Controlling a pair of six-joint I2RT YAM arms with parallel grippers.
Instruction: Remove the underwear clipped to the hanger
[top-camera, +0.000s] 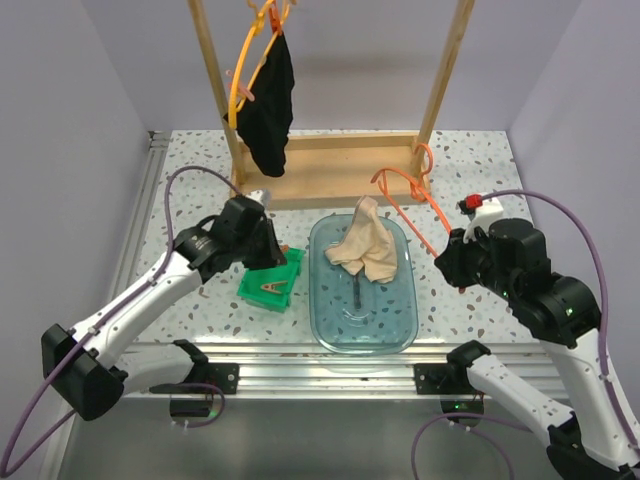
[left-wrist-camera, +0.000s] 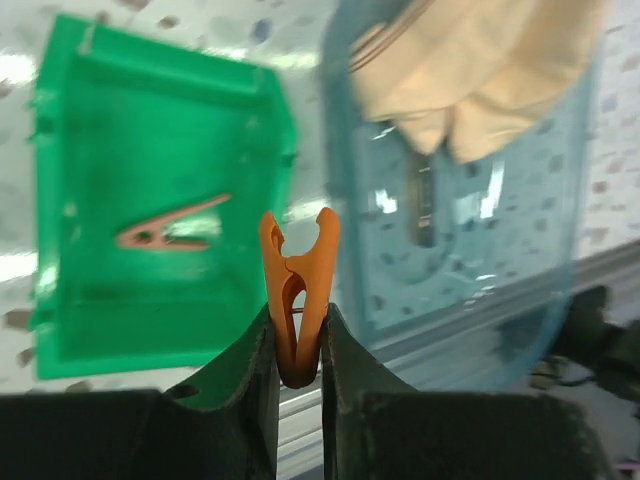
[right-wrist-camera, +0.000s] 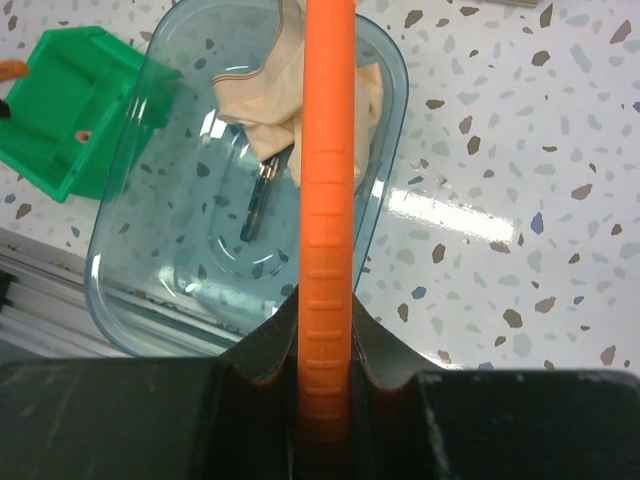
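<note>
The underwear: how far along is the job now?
Done: the beige underwear lies in the clear tub. In hand: the left gripper holds an orange clip near the green bin, the right gripper an orange hanger. Left: the black underwear hangs from its yellow hanger.

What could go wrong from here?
1. The left jaws pinch the orange clip over the edge of the green bin; released here, it may miss, landing in the clear tub.
2. The right jaws hold the orange hanger, whose hook lies near the rack post; swinging it could snag.
</note>
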